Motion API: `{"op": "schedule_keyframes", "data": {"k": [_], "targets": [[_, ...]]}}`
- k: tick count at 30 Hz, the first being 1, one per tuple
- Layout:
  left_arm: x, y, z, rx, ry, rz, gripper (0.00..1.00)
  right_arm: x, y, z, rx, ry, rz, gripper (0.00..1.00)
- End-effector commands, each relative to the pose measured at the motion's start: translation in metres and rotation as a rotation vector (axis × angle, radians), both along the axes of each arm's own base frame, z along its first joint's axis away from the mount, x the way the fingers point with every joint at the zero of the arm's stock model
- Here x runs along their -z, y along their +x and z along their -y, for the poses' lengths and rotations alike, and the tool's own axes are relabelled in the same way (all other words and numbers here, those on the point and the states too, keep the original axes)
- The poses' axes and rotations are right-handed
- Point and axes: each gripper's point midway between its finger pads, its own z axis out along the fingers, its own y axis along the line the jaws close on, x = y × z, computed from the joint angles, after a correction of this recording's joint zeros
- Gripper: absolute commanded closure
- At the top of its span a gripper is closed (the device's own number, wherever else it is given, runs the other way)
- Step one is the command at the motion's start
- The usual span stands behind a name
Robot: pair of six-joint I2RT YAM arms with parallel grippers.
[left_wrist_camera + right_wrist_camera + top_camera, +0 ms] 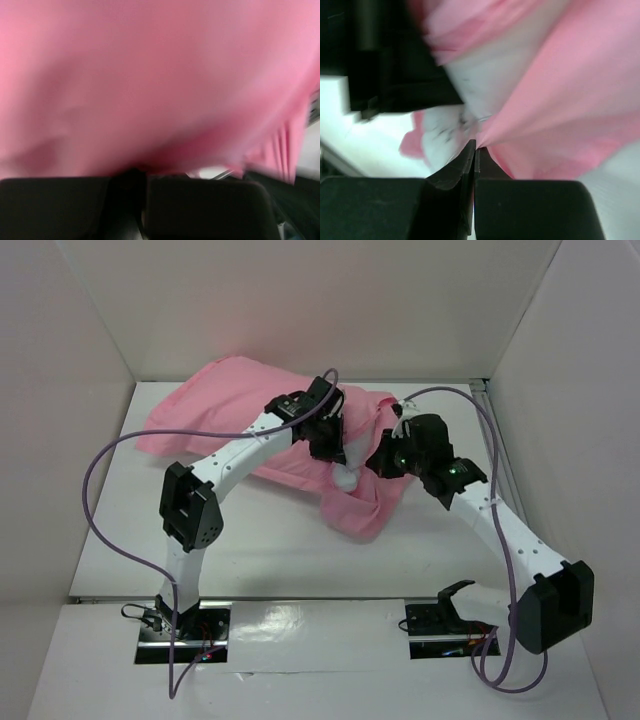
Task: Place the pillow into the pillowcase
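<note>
White walls (300, 300) box in a white table (260, 550), and from above the pillowcase (220, 410) lies across the far middle, swollen as if the pillow is mostly inside it; only a small white patch of pillow (347, 478) shows at its near-right mouth. The left gripper (328, 445) and right gripper (385, 460) meet there, just beside each other, one on each side of that patch. The left wrist view is blurred and filled with pillowcase (150, 85). The left gripper (141, 177) has its jaws drawn together to a thin slit, and the cloth runs down into them, so it seems to have hold of a fold. In the right wrist view the right gripper (474, 150) has its jaws closed tight on a pinch of pillowcase (570, 100), with pleats fanning out from the tips. Bare pillow (480, 85) shows just beyond, next to a black housing (390, 60), probably part of the other arm. The step in hand looks like the last one: drawing the mouth over the exposed end. The next move likely calls for both grips to hold while pulling the hem over the white corner without dragging the pillow back out.
</note>
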Motion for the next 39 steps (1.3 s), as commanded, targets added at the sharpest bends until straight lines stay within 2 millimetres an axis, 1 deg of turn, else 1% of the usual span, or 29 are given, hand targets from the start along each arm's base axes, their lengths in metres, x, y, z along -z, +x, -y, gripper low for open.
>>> {"op": "schedule_keyframes", "data": {"k": [1,2,3,4,5,7,8,12,15,17,19,20,21,22,23,24,25,26,27,28,29,30,31,32,33,35,36,37,39], "targets": [[-0.011,0.056,0.010,-0.224,-0.117,0.113,1.00,-0.040,-0.057,-0.039,-0.395,0.070,0.024,1.00],[-0.016,0.061,0.013,-0.257,-0.147,0.118,1.00,-0.054,-0.060,-0.043,-0.448,0.078,0.060,1.00],[-0.005,0.062,0.012,-0.281,-0.135,0.098,1.00,-0.062,-0.071,-0.051,-0.530,0.113,0.054,1.00],[-0.007,0.064,0.014,-0.294,-0.151,0.099,1.00,-0.062,-0.079,-0.052,-0.570,0.120,0.028,1.00],[0.000,0.066,0.014,-0.328,-0.150,0.081,1.00,-0.076,-0.085,-0.057,-0.621,0.128,0.062,1.00],[0.005,0.072,0.013,-0.368,-0.147,0.081,1.00,-0.088,-0.099,-0.066,-0.704,0.171,0.055,1.00],[0.009,0.078,0.012,-0.395,-0.142,0.091,1.00,-0.103,-0.104,-0.070,-0.740,0.192,0.083,1.00],[0.018,0.080,0.017,-0.446,-0.131,0.096,1.00,-0.143,-0.126,-0.080,-0.857,0.290,0.138,1.00],[0.021,0.082,0.020,-0.487,-0.138,0.095,1.00,-0.165,-0.139,-0.080,-0.906,0.335,0.162,1.00],[0.024,0.083,0.018,-0.496,-0.132,0.102,1.00,-0.171,-0.145,-0.078,-0.920,0.341,0.181,1.00],[0.030,0.081,0.017,-0.505,-0.127,0.088,1.00,-0.163,-0.142,-0.075,-0.877,0.317,0.160,1.00],[0.025,0.079,0.018,-0.486,-0.139,0.097,1.00,-0.154,-0.128,-0.071,-0.788,0.265,0.148,1.00],[0.015,0.075,0.026,-0.435,-0.180,0.094,1.00,-0.144,-0.121,-0.069,-0.749,0.241,0.135,1.00],[0.002,0.074,0.030,-0.390,-0.201,0.119,1.00,-0.127,-0.099,-0.061,-0.613,0.173,0.117,1.00],[-0.006,0.071,0.031,-0.368,-0.214,0.125,1.00,-0.119,-0.092,-0.057,-0.568,0.143,0.111,1.00],[-0.004,0.062,0.029,-0.338,-0.207,0.113,1.00,-0.106,-0.086,-0.051,-0.522,0.106,0.070,1.00],[-0.011,0.057,0.027,-0.316,-0.213,0.120,1.00,-0.100,-0.075,-0.046,-0.460,0.073,0.065,1.00],[-0.031,0.049,0.023,-0.276,-0.216,0.152,1.00,-0.090,-0.067,-0.040,-0.411,0.033,0.042,1.00],[-0.035,0.043,0.019,-0.253,-0.206,0.152,1.00,-0.084,-0.057,-0.028,-0.331,-0.023,0.043,1.00],[-0.042,0.036,0.016,-0.227,-0.202,0.158,0.96,-0.078,-0.049,-0.022,-0.287,-0.057,0.041,1.00],[-0.050,0.030,0.012,-0.190,-0.190,0.172,0.77,-0.068,-0.042,-0.014,-0.233,-0.081,0.011,1.00],[-0.066,0.019,0.006,-0.169,-0.196,0.179,0.69,-0.066,-0.034,-0.003,-0.160,-0.118,0.017,1.00],[-0.074,0.006,0.008,-0.122,-0.224,0.161,0.64,-0.055,-0.029,0.000,-0.136,-0.144,0.003,1.00],[-0.084,-0.002,0.008,-0.098,-0.253,0.157,0.58,-0.055,-0.025,0.007,-0.095,-0.152,0.001,1.00],[-0.094,-0.012,0.008,-0.080,-0.283,0.147,0.49,-0.044,-0.019,0.009,-0.075,-0.175,-0.015,1.00],[-0.111,-0.036,0.001,-0.057,-0.342,0.134,0.45,-0.037,-0.008,0.015,-0.030,-0.189,-0.014,1.00],[-0.114,-0.040,-0.002,-0.065,-0.359,0.139,0.45,-0.031,-0.002,0.017,-0.007,-0.190,-0.021,1.00],[-0.116,-0.047,-0.007,-0.064,-0.366,0.147,0.47,-0.033,0.004,0.014,-0.005,-0.181,-0.001,1.00],[-0.111,-0.048,-0.011,-0.074,-0.352,0.144,0.50,-0.030,0.010,0.005,-0.016,-0.150,-0.006,1.00]]}}
